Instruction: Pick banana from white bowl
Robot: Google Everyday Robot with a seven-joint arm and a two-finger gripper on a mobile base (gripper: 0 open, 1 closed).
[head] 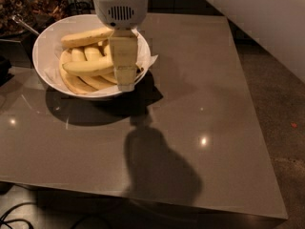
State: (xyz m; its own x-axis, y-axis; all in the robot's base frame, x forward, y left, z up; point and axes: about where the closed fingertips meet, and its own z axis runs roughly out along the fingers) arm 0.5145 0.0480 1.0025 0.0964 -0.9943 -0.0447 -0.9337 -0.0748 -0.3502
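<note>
The white bowl (47,73) stands at the table's far left, lined with white paper that sticks out over the right rim. Several bananas lie in it. The long curved yellow banana (88,67) lies across the top of the pile, its right end hidden behind my gripper. A straighter, paler banana (86,36) lies at the back. My gripper (126,84) hangs down from the white wrist housing (119,6) over the right part of the bowl, its tip near the front right rim, well above the curved banana.
The grey table (200,118) runs to the right and front of the bowl, with its edges at the right and front. A dark container with a utensil handle (21,23) stands at the far left behind the bowl. My arm's shadow (157,166) falls on the table.
</note>
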